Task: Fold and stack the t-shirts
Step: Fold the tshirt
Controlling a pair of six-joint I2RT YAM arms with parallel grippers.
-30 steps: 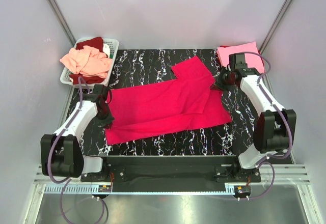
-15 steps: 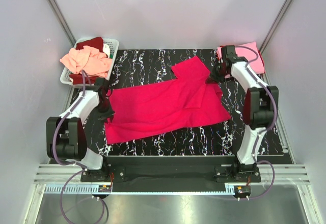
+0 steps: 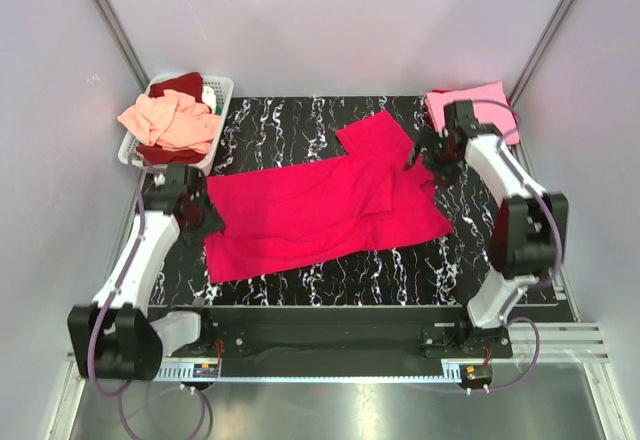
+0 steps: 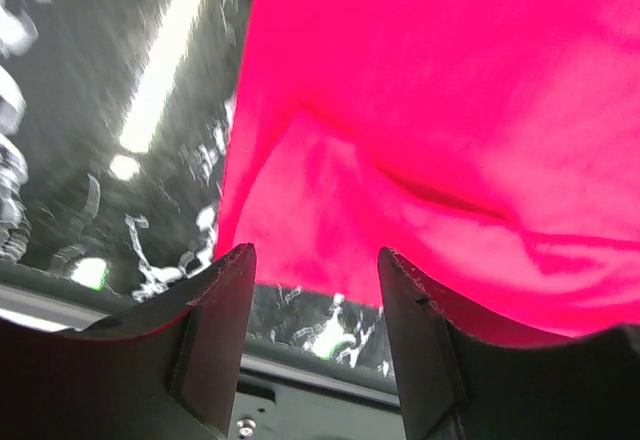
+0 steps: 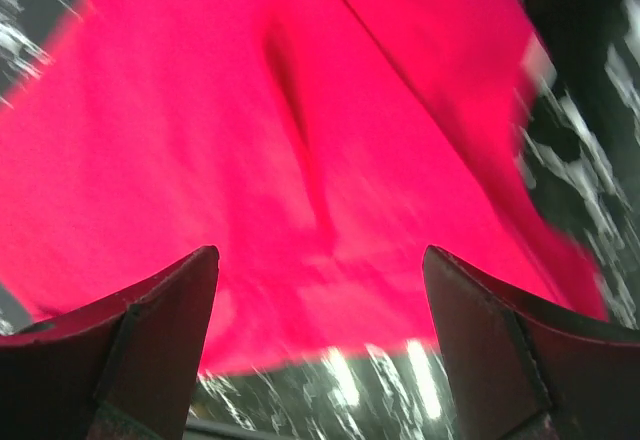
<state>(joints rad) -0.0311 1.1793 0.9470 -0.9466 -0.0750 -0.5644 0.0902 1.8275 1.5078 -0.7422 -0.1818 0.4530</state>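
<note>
Both grippers, left [image 4: 312, 290] and right [image 5: 318, 310], are spread open over the red shirt [image 3: 320, 210], gripping nothing. It's lying mostly flat mid-table, barely folded. Pink shirt [image 3: 480, 105] looks folded in the far right corner, I think. Peach shirt [image 3: 170, 120] and maroon shirt [image 3: 178, 84] sit in the basket [image 3: 222, 88], untouched, so plenty left.

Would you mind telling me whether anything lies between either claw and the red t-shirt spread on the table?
Nothing visible does. The left claw and right claw are both open right over edges of the red t-shirt, with only cloth between the fingers.
</note>
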